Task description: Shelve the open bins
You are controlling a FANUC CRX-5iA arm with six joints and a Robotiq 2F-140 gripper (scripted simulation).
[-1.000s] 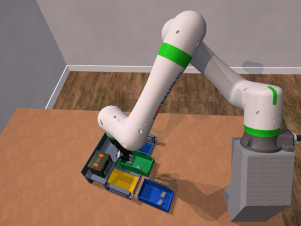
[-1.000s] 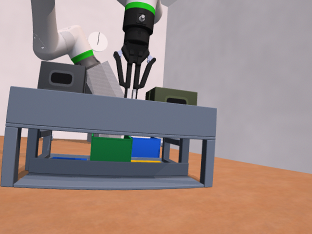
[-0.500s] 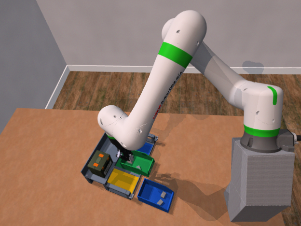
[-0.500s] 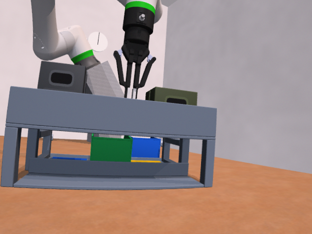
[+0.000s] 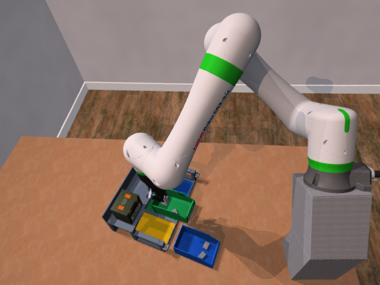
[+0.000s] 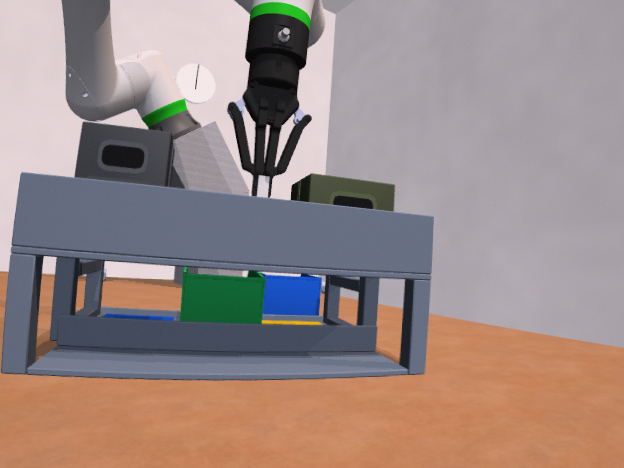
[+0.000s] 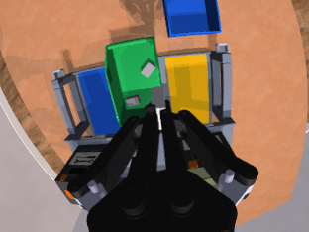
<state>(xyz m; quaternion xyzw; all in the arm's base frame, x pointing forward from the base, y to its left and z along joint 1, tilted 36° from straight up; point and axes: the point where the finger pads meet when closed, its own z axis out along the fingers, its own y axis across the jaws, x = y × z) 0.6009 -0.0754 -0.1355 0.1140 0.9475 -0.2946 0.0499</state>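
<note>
While I hang over the shelf, this is how things lie in my wrist view, left to right.

Blue mark: the flat blue patch (image 7: 99, 98) on the grey metal shelf's (image 7: 224, 86) floor lies at nine o'clock of the green bin, with no bin on it.

Green bin: the open green plastic bin (image 7: 130, 67) stands in the middle place, between the blue patch and the yellow one. Two small grey blocks (image 7: 149, 69) lie in it. From the top view it sits a little skewed to the row.

My gripper: my black two-finger gripper (image 7: 159, 108) hangs over the green bin's rear end, at its six o'clock. My jaws are pressed together with nothing between them. From the exterior view my fingertips (image 6: 261, 186) reach down to about the top board's (image 6: 208, 228) edge.

Yellow mark: the flat yellow patch (image 7: 188, 86) lies at three o'clock of the green bin.

Blue bin: the open blue plastic bin (image 7: 185, 12) stands on the brown table (image 7: 55, 9), at one o'clock of the green bin, apart from the shelf, with two grey blocks inside.
</note>
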